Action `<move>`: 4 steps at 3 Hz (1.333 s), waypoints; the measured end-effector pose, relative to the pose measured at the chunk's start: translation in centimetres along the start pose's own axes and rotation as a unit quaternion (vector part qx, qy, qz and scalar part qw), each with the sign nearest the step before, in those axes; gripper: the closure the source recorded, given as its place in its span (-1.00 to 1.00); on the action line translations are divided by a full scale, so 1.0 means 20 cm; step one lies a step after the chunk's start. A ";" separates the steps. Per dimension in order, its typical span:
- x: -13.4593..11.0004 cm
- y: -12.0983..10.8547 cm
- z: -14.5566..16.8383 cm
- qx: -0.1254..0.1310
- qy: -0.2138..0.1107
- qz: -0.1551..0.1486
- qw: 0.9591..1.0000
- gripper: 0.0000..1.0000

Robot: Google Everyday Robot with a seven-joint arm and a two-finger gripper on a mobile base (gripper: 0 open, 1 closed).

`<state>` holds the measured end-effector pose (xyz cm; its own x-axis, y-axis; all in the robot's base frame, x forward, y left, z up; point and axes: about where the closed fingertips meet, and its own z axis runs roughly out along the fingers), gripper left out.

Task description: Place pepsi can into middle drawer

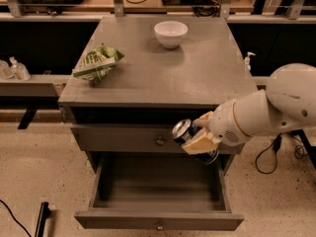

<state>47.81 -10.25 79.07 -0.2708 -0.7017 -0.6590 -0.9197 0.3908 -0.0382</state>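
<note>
Now | gripper (pixel 196 138) grips 1 pepsi can (pixel 184 130) | above 1 middle drawer (pixel 158 220)

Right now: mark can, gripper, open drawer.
can (pixel 181 130), camera view, silver top end.
gripper (pixel 199 131), camera view, between fingertips, above the open drawer.
open drawer (pixel 123 220), camera view, front panel.

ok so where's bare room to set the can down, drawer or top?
The open middle drawer has a bare floor wall to wall, just below the gripper holding the pepsi can. On the cabinet top, the front-right half is bare, between the white bowl at the back and the snack bag at the left edge. Nowhere crowded.
</note>
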 end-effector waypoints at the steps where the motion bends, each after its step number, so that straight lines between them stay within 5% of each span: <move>1: 0.03 0.01 0.06 -0.024 0.008 0.001 1.000 1.00; 3: 0.54 0.11 0.43 -0.082 0.059 -0.010 0.995 1.00; 4: 0.71 0.15 0.58 -0.125 0.056 -0.032 0.990 1.00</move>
<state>44.50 -12.03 60.91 -0.2260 -0.7871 -0.5739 -0.9740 0.1935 0.1182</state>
